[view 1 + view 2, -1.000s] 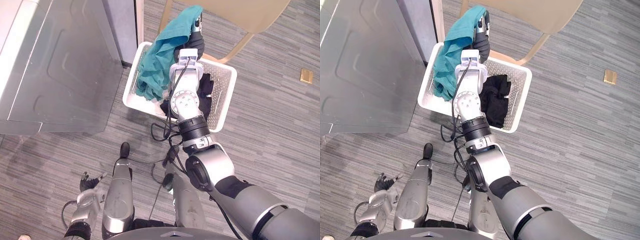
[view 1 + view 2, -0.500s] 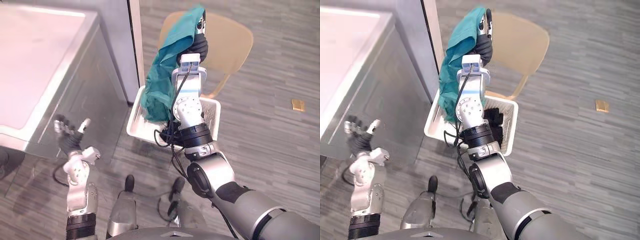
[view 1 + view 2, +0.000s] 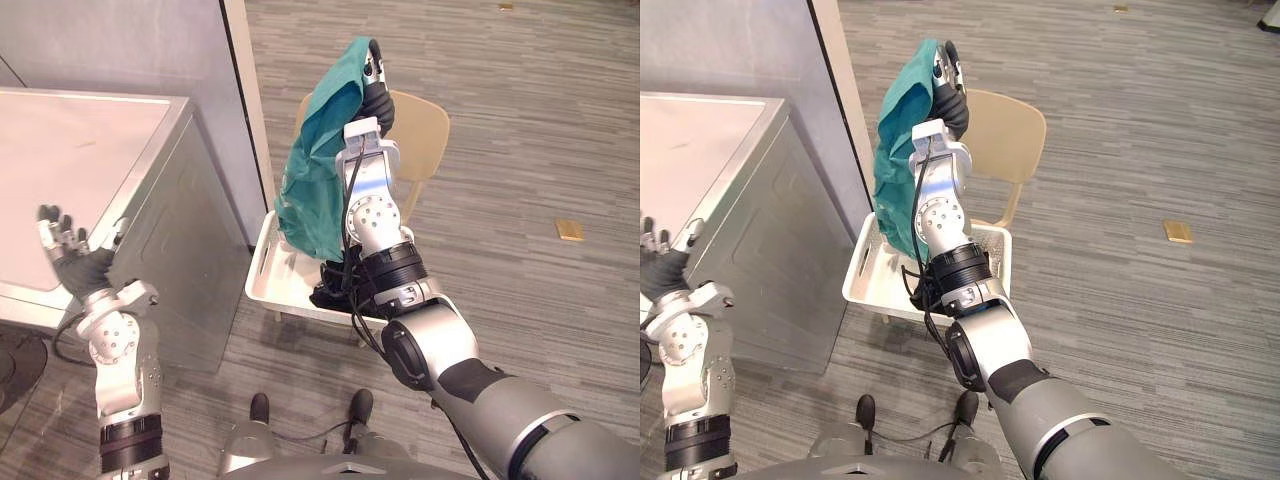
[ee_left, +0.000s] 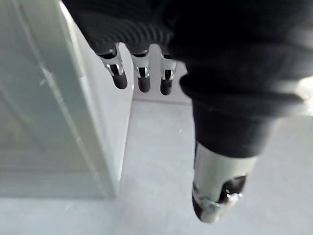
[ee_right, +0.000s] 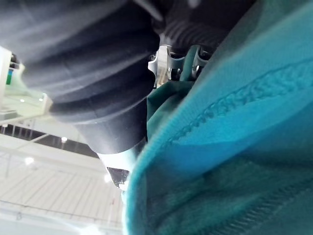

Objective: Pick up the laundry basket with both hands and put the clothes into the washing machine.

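Note:
My right hand (image 3: 376, 92) is raised high and shut on a teal garment (image 3: 318, 170), which hangs down from it over the white laundry basket (image 3: 270, 268). In the right wrist view the teal cloth (image 5: 234, 147) lies bunched against my curled fingers (image 5: 183, 61). A black garment (image 3: 335, 285) lies in the basket, which rests on a tan chair (image 3: 422, 135). My left hand (image 3: 68, 258) is lifted, open with its fingers straight, in front of the washing machine (image 3: 90, 180) at the left. Its straight fingers (image 4: 142, 78) show in the left wrist view.
The washing machine has a flat pale top (image 3: 695, 140) and grey sides. A grey wall panel (image 3: 130, 40) stands behind it. A small tan square (image 3: 568, 229) lies on the striped floor at the right.
My right hand still holds the teal garment up above the basket. My left hand has risen higher beside the washing machine. The head camera has tilted up, so the whole scene has shifted.

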Tool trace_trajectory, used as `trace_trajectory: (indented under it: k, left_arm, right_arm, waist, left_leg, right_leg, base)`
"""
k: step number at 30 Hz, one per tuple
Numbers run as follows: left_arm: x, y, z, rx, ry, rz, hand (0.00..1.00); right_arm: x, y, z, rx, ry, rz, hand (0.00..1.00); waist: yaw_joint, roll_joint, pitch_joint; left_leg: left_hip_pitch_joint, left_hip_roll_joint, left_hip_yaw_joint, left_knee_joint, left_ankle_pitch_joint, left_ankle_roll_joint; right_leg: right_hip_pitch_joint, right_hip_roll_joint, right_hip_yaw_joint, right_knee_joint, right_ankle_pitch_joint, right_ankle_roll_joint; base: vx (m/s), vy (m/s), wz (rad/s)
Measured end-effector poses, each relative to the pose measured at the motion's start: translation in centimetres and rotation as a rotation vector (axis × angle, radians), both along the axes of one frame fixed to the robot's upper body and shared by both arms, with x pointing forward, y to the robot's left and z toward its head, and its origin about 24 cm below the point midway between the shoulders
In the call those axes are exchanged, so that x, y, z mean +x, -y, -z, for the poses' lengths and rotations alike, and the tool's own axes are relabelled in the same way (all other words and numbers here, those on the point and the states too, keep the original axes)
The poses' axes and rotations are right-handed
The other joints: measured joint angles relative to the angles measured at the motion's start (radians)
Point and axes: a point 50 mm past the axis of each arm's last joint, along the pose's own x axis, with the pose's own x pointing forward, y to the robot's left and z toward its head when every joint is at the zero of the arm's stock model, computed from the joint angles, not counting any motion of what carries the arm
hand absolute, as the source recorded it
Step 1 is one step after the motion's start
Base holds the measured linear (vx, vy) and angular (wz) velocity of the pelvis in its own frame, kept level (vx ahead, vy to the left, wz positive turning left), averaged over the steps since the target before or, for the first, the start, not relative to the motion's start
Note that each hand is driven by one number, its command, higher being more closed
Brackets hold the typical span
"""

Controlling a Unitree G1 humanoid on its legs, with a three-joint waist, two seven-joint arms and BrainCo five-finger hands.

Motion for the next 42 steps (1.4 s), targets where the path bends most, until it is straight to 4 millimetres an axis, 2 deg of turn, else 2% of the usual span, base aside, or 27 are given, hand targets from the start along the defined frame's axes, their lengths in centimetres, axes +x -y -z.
trace_trajectory:
  k: [4, 6, 9, 11, 13, 16, 20, 22, 28, 31, 33, 34, 39, 42]
  left_arm:
    - [3.4, 1.9, 0.4, 0.091, -0.095, 0.18, 0.0]
    - [5.3, 3.4, 0.6, 0.116, -0.134, 0.267, 0.0]
    - [7.6, 5.7, 0.9, 0.127, -0.192, 0.377, 0.0]
    - [8.5, 6.5, 1.1, 0.122, -0.22, 0.416, 0.0]
    - [9.9, 7.5, 1.1, 0.123, -0.264, 0.464, 0.0]
    - [11.2, 8.5, 1.0, 0.148, -0.318, 0.508, 0.0]
    - [12.0, 8.8, 0.5, 0.143, -0.332, 0.533, 0.0]
    - [12.5, 8.9, 0.9, 0.151, -0.383, 0.545, 0.0]
    - [13.2, 9.2, 0.9, 0.19, -0.442, 0.546, 0.0]
    - [13.6, 9.7, 0.9, 0.219, -0.481, 0.546, 0.0]
    - [13.8, 10.4, 1.1, 0.252, -0.51, 0.567, 0.0]
    - [13.8, 10.8, 1.2, 0.271, -0.522, 0.583, 1.0]
    - [13.8, 12.2, 1.9, 0.304, -0.567, 0.657, 1.0]
    - [13.9, 13.3, 1.8, 0.33, -0.574, 0.685, 1.0]
  right_arm:
    - [0.0, -0.4, 0.1, -0.023, -0.008, -0.029, 1.0]
    - [-0.1, -1.1, 0.2, -0.035, -0.005, -0.06, 1.0]
    - [-0.4, -2.0, 0.4, -0.074, 0.002, -0.097, 1.0]
    - [-0.6, -2.7, 0.5, -0.101, 0.007, -0.12, 1.0]
    - [-0.8, -3.7, 0.7, -0.14, 0.009, -0.158, 1.0]
    - [-1.0, -4.5, 1.0, -0.17, 0.009, -0.189, 1.0]
    - [-1.3, -5.3, 1.3, -0.194, 0.003, -0.221, 1.0]
    - [-1.3, -5.8, 1.8, -0.213, -0.015, -0.238, 1.0]
    - [-1.6, -6.6, 2.2, -0.238, -0.017, -0.268, 1.0]
    - [-2.0, -7.3, 2.3, -0.254, -0.011, -0.291, 1.0]
    - [-2.2, -7.9, 2.5, -0.27, -0.009, -0.308, 1.0]
    - [-2.3, -8.0, 2.5, -0.273, -0.011, -0.315, 1.0]
    - [-2.4, -8.3, 2.7, -0.279, -0.02, -0.338, 1.0]
    - [-2.4, -8.5, 2.1, -0.273, -0.008, -0.344, 1.0]
  waist:
    - [-0.012, -0.002, -0.003]
    - [-0.037, -0.001, -0.003]
    - [-0.059, -0.002, -0.005]
    - [-0.071, -0.002, -0.012]
    - [-0.095, -0.001, -0.02]
    - [-0.108, -0.001, -0.02]
    - [-0.119, -0.001, -0.021]
    - [-0.133, -0.002, -0.021]
    - [-0.145, -0.002, -0.021]
    - [-0.147, -0.002, -0.022]
    - [-0.159, -0.002, -0.023]
    - [-0.163, -0.002, -0.023]
    - [-0.173, -0.002, -0.023]
    - [-0.186, -0.002, -0.023]
  left_leg:
    - [-0.001, 0.005, 0.023, 0.001, -0.004, -0.009]
    - [-0.004, 0.008, 0.027, 0.001, -0.001, -0.014]
    - [-0.002, 0.016, 0.048, 0.001, 0.0, -0.019]
    - [-0.007, 0.019, 0.053, 0.0, 0.0, -0.022]
    - [-0.017, 0.025, 0.063, -0.001, 0.004, -0.023]
    - [-0.012, 0.035, 0.078, -0.001, 0.004, -0.025]
    - [-0.019, 0.034, 0.105, -0.004, 0.004, -0.026]
    - [-0.018, 0.033, 0.108, -0.005, 0.003, -0.026]
    - [-0.02, 0.033, 0.115, -0.006, 0.003, -0.027]
    - [-0.028, 0.032, 0.131, -0.012, 0.004, -0.029]
    - [-0.037, 0.031, 0.134, -0.016, 0.007, -0.029]
    - [-0.037, 0.031, 0.136, -0.016, 0.007, -0.029]
    - [-0.021, 0.034, 0.162, -0.017, 0.0, -0.032]
    - [-0.019, 0.035, 0.166, -0.017, -0.003, -0.033]
  right_leg:
    - [-0.017, 0.007, 0.027, 0.0, 0.007, -0.005]
    - [-0.024, 0.012, 0.035, 0.0, 0.01, -0.007]
    - [-0.033, 0.022, 0.054, 0.0, 0.01, -0.008]
    - [-0.048, 0.027, 0.062, 0.0, 0.013, -0.009]
    - [-0.063, 0.035, 0.072, 0.001, 0.019, -0.016]
    - [-0.067, 0.046, 0.083, 0.006, 0.026, -0.025]
    - [-0.092, 0.048, 0.108, 0.006, 0.036, -0.025]
    - [-0.093, 0.048, 0.112, 0.006, 0.037, -0.025]
    - [-0.098, 0.049, 0.119, 0.006, 0.037, -0.024]
    - [-0.117, 0.049, 0.133, 0.006, 0.033, -0.018]
    - [-0.129, 0.049, 0.137, 0.006, 0.036, -0.017]
    - [-0.131, 0.05, 0.139, 0.006, 0.036, -0.017]
    - [-0.133, 0.061, 0.163, 0.007, 0.046, -0.023]
    - [-0.133, 0.063, 0.166, 0.007, 0.047, -0.023]
  base:
    - [-0.04, 0.015, -0.21]
    - [-0.02, 0.005, -0.13]
    - [-0.01, 0.005, -0.16]
    - [0.0, 0.007, -0.23]
    - [0.02, 0.012, -0.17]
    - [0.03, 0.026, -0.16]
    - [0.01, 0.072, -0.2]
    - [0.0, 0.083, -0.08]
    - [-0.01, 0.081, -0.02]
    - [-0.02, 0.083, -0.11]
    - [-0.01, 0.077, -0.09]
    - [0.0, 0.08, -0.08]
    - [0.02, 0.094, -0.18]
    - [0.01, 0.078, -0.05]
